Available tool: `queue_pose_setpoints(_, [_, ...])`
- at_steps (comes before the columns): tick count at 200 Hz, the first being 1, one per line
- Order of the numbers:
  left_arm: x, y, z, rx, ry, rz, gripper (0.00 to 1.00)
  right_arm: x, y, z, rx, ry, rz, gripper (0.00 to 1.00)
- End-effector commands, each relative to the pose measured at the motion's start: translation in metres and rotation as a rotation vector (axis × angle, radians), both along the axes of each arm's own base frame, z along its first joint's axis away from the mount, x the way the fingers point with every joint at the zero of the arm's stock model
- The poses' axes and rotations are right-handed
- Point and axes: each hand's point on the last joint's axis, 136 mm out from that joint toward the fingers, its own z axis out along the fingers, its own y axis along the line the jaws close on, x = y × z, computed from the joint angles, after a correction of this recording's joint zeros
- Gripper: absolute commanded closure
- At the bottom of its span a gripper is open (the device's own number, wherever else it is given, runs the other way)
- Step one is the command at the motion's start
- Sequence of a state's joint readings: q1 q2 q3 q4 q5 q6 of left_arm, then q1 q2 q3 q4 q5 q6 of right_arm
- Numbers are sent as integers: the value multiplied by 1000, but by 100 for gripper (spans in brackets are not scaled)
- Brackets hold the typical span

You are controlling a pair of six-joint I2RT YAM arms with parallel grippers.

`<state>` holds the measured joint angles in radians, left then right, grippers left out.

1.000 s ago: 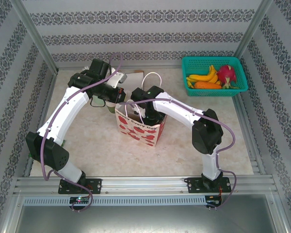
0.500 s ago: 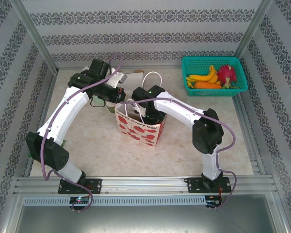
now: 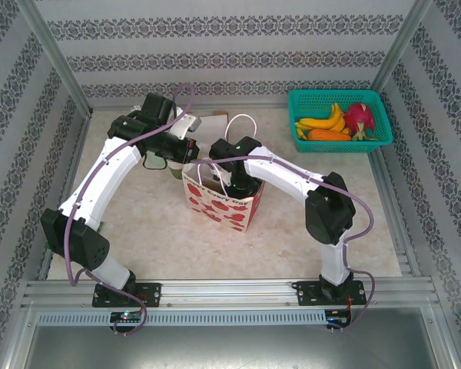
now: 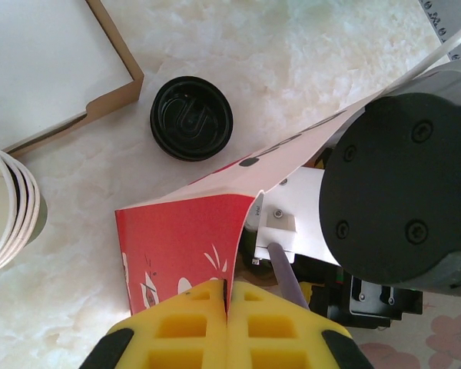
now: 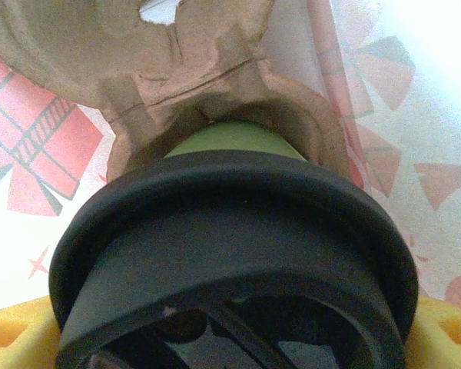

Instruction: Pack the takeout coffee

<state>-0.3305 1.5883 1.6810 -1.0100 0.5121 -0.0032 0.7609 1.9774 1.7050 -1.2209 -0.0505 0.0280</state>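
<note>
Both arms bend inward mid-desk: left gripper (image 4: 227,296) pinches the paper bag (image 4: 177,246) by its rim; right gripper (image 5: 230,338), angled down inside, clasps the takeout coffee (image 5: 230,231).

Paper bag (image 3: 224,204): showing white with red fruit prints.
Takeout coffee cup (image 5: 232,142): showing olive-green, wearing a black lid (image 5: 230,223).
Cup carrier (image 5: 207,69): showing cardboard brown.
Left fingers (image 4: 177,327): showing yellow.
Table (image 3: 154,223): showing cream marbling.
Basket (image 3: 338,146): showing teal.
Loose lid (image 4: 191,118): showing black.
</note>
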Motion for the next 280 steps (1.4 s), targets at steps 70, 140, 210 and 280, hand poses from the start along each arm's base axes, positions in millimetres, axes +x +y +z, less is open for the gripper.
queue_pose_setpoints(70, [0,0,10,-31,-34,-16,100,5,-9,-55,-81,47,-60,48])
queue_pose_setpoints(140, [-1,0,10,-29,-35,-17,100,4,-9,-64,-89,58,-73,48])
queue_pose_setpoints(210, [-2,-3,20,-57,-41,-16,100,10,-4,-19,-32,-4,-83,39])
queue_pose_setpoints(280, [-8,-4,23,-72,-16,-5,100,4,4,36,66,-24,-104,25])
